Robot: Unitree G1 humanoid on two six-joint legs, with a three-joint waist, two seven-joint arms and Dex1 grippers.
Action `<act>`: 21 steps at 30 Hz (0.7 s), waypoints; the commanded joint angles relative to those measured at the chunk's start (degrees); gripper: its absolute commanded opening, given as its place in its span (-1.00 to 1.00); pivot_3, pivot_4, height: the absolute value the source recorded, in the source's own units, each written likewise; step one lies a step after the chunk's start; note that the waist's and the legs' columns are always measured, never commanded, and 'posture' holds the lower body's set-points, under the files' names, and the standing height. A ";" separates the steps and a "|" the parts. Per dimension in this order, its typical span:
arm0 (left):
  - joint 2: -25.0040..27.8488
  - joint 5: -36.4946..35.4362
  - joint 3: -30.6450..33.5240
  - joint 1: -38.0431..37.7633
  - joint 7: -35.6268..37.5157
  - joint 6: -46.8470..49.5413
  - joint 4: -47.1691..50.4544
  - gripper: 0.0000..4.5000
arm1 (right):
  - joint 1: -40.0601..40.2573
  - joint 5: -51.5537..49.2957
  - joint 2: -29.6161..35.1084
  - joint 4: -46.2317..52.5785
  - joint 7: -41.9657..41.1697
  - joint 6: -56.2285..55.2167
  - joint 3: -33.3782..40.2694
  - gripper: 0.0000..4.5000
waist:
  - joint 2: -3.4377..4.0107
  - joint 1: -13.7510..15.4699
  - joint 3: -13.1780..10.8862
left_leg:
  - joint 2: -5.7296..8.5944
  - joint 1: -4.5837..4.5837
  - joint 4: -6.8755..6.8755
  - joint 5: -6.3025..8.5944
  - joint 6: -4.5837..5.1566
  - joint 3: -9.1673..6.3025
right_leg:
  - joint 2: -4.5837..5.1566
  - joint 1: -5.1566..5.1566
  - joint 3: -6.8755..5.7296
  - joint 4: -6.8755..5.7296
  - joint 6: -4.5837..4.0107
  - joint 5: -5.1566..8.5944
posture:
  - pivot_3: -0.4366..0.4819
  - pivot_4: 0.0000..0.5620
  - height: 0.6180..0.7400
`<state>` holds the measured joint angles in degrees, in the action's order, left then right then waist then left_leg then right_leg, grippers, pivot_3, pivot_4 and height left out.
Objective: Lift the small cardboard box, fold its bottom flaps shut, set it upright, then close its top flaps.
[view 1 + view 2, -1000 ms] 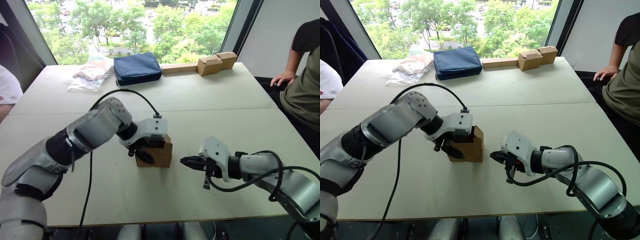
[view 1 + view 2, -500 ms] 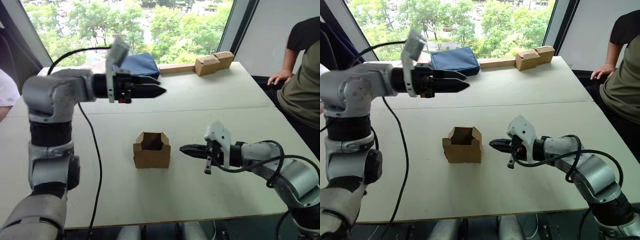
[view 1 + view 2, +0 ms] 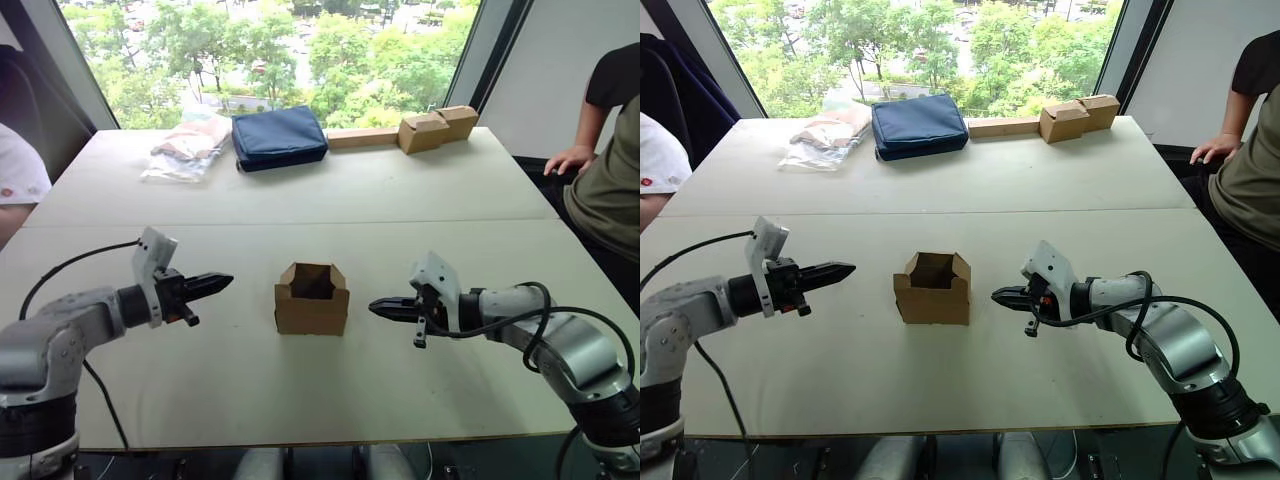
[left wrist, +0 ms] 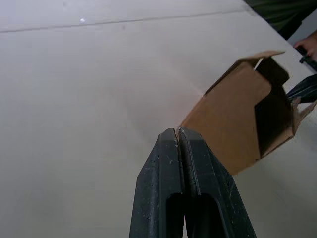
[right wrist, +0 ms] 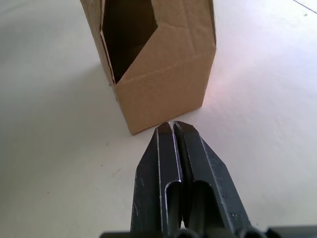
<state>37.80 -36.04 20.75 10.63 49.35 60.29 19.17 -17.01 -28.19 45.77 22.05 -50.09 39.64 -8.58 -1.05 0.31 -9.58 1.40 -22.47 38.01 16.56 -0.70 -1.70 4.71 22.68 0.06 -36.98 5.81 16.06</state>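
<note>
Left gripper [image 3: 222,281] clenched, fingers pressed flat together, holding nothing, tips aimed at the box [image 3: 312,300] from a short gap away. Right gripper [image 3: 378,306] likewise pinched closed and empty, tips just beside the opposite wall, not touching. Between both sets of tips, upright on the table [image 3: 330,195], brown and plain, top flaps [image 3: 312,270] standing up, mouth open.

You can't see the small cardboard box [image 3: 312,298]'s underside — its bottom flaps rest hidden against the worktop [image 3: 400,190]. At three o'clock, a person [image 3: 605,150] is cut off by the edge.
</note>
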 commanded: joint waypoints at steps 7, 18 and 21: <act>-5.16 0.43 0.48 -6.04 -5.74 -9.36 0.89 -0.97 | 6.31 0.99 -2.78 3.98 2.22 -1.44 1.40 -1.00 | 0.02 0.34 0.05 | 0.00 -0.02 -0.03 0.01 0.00 -0.01 | 0.05 -0.01 -0.02 0.06 -0.01 0.00 | -0.05 -0.47 1.00; -3.27 1.53 -6.75 -6.48 -3.03 -14.59 -0.59 -0.97 | 6.18 3.40 -2.61 2.56 1.25 -2.04 0.28 -1.00 | 0.08 0.39 0.08 | -0.01 0.00 -0.11 0.02 0.01 0.03 | 0.07 0.02 -0.04 0.08 -0.03 0.01 | -0.05 -0.47 1.00; -4.40 1.95 -7.83 -5.75 -4.21 -15.17 -3.62 -0.97 | 5.41 4.71 -3.64 1.62 2.17 -2.46 -0.45 -1.00 | 0.09 0.35 0.08 | -0.01 0.00 -0.11 0.02 0.01 0.02 | 0.06 0.02 -0.04 0.08 -0.03 0.01 | -0.05 -0.47 1.00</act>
<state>33.54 -34.46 13.34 4.34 45.75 46.51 16.67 -10.82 -24.24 42.85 23.29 -48.53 38.38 -8.98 -0.95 0.65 -9.50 1.39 -22.47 37.91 16.57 -0.69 -1.68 4.77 22.71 0.02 -36.90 5.78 16.07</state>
